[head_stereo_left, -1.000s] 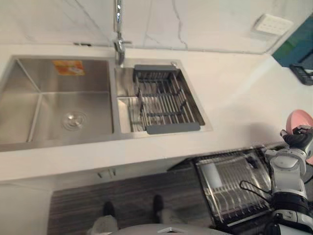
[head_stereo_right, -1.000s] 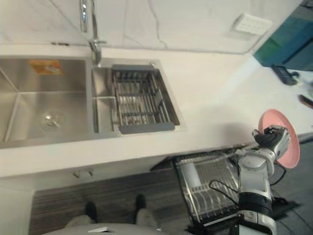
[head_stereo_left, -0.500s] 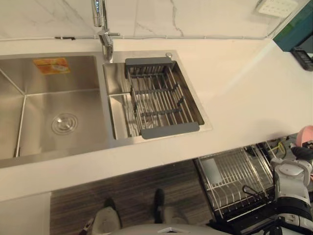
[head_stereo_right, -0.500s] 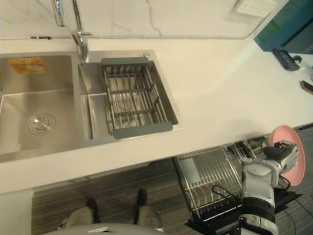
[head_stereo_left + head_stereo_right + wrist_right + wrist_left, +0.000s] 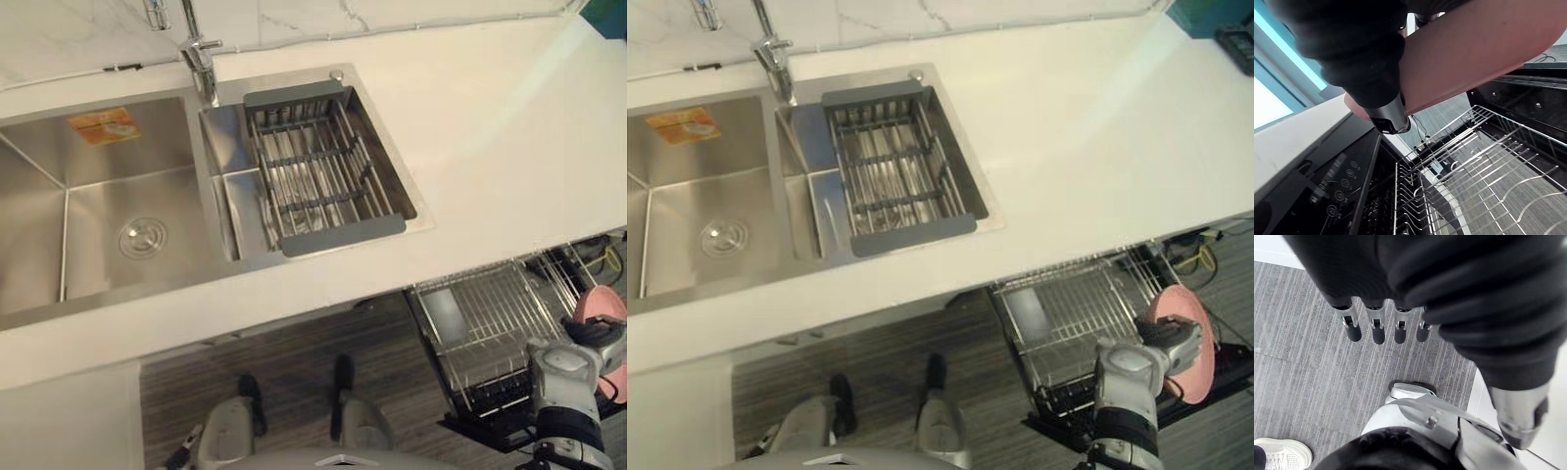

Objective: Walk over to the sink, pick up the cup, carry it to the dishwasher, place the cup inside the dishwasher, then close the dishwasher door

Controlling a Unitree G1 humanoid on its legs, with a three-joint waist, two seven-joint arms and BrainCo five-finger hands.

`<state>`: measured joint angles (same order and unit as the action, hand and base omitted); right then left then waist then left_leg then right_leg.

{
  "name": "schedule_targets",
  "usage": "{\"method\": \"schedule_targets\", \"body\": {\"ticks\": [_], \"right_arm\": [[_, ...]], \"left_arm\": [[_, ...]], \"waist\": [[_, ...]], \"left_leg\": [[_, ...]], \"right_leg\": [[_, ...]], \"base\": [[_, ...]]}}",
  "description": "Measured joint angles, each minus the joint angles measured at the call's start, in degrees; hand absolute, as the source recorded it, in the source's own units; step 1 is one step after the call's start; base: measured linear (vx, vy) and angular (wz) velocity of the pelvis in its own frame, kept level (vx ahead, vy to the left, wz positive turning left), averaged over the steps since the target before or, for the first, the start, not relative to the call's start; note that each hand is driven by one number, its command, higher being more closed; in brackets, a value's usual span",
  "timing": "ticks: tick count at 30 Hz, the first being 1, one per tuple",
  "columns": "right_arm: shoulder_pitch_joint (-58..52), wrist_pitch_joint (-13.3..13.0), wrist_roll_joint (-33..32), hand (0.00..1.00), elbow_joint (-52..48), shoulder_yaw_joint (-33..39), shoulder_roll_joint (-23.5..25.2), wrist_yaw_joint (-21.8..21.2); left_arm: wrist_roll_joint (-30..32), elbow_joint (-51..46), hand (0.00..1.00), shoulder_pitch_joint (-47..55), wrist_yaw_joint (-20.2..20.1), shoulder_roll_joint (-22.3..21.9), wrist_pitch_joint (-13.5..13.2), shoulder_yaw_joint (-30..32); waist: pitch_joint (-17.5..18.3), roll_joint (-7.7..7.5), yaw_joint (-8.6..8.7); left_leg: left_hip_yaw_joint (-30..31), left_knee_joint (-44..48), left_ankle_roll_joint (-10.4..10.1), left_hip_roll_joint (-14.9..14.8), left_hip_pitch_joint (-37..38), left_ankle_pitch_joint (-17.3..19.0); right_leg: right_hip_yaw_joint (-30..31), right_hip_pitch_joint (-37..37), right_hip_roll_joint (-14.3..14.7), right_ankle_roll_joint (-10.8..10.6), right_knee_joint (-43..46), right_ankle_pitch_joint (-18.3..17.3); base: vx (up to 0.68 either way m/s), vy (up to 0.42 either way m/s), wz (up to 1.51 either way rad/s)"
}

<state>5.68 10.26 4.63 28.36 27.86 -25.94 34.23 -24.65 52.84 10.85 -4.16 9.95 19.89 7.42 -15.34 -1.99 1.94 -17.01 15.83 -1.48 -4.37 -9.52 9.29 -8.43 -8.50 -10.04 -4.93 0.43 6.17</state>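
The right hand (image 5: 1169, 337) gripped a pink round dish (image 5: 1200, 364) over the pulled-out silver wire dishwasher rack (image 5: 1068, 309), while the left hand (image 5: 1376, 330) hung with fingers straight.

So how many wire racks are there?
2. One grey-framed rack sits in the sink's small basin; one dishwasher rack is pulled out below the counter, near the right hand holding the pink dish. Another could be hidden inside the dishwasher.

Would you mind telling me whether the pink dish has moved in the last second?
Yes: the pink dish has dropped from the counter edge to beside the dishwasher rack.
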Motion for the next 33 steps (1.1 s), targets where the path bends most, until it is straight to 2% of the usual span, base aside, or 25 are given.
{"method": "schedule_targets", "body": {"ticks": [3, 11, 16, 21, 27, 28, 30, 33], "right_arm": [[0.19, -0.06, 0.01, 1.0, 0.26, -0.29, 0.79, -0.01], [6.73, -0.55, 0.01, 1.0, 2.67, -0.87, 0.35, -0.01], [12.69, -1.29, 0.03, 1.0, 7.06, -6.54, -4.78, -0.36], [17.84, -1.21, 0.12, 1.0, 11.24, -10.88, -8.31, -1.26], [21.69, -1.32, -1.18, 1.0, 12.37, -12.17, -9.88, -1.24], [22.23, -1.26, -2.43, 0.0, 13.22, -12.24, -10.66, -1.25], [22.48, -0.96, -3.81, 0.0, 13.33, -12.22, -11.23, -1.19], [22.74, -0.6, -7.13, 0.0, 13.33, -12.01, -11.5, 1.3]], "left_arm": [[0.01, 0.29, 0.0, -1.06, -0.16, -0.08, -0.48, -0.9], [-0.06, 0.09, 0.0, -3.66, -1.0, -0.73, -1.09, -1.47], [-1.17, 0.7, 0.0, -4.68, -1.52, -1.02, -2.01, -4.1], [-2.36, 2.22, 0.0, -6.81, -1.79, -1.87, -2.94, -6.9], [-3.05, 3.06, 0.0, -7.79, -2.45, -2.15, -3.25, -7.68], [-3.35, 3.3, 0.0, -8.03, -2.45, -2.12, -3.24, -7.76], [-3.37, 3.32, 0.0, -8.22, -2.45, -2.05, -3.29, -8.11], [-3.33, 3.13, 0.0, -8.27, -2.47, -2.04, -3.85, -8.32]], "waist": [[-1.28, 1.04, -0.02], [-6.86, 4.11, -0.53], [-9.69, 7.43, -1.17], [-11.62, 9.8, -1.42], [-12.6, 11.01, -1.43], [-12.65, 11.12, -1.49], [-12.68, 11.18, -1.69], [-12.68, 11.17, -2.01]], "left_leg": [[-0.19, -0.09, 0.15, 0.05, -0.8, -0.4], [-1.79, -0.31, 1.1, 0.94, -3.61, -1.4], [-1.23, -0.6, 1.33, 2.16, -5.41, -1.55], [-0.18, -1.08, 1.46, 2.93, -6.66, -2.15], [0.43, -4.24, 1.23, 3.49, -9.23, -4.89], [0.67, -4.55, 1.31, 3.59, -9.58, -5.23], [1.06, -5.76, 1.32, 3.72, -9.58, -6.06], [1.22, -7.14, 1.32, 4.0, -9.51, -6.98]], "right_leg": [[0.25, -1.01, -0.04, 0.05, -0.09, 0.31], [3.22, -5.04, -0.25, -1.75, -2.08, 3.87], [5.0, -8.36, -0.81, -2.07, -2.22, 5.06], [5.96, -10.08, -1.02, -2.15, -2.83, 5.96], [5.64, -13.76, -1.48, -1.81, -3.14, 6.57], [5.4, -14.09, -1.49, -1.85, -3.13, 6.8], [4.96, -14.32, -1.56, -2.01, -3.12, 7.09], [4.77, -14.87, -1.65, -1.98, -2.91, 7.1]], "base": [[-0.03, 0.0, -0.02], [-0.01, 0.01, -0.15], [-0.03, 0.023, -0.21], [-0.05, 0.003, -0.07], [-0.05, -0.036, 0.08], [-0.02, -0.031, 0.07], [-0.01, -0.033, 0.13], [-0.01, -0.022, 0.07]]}}
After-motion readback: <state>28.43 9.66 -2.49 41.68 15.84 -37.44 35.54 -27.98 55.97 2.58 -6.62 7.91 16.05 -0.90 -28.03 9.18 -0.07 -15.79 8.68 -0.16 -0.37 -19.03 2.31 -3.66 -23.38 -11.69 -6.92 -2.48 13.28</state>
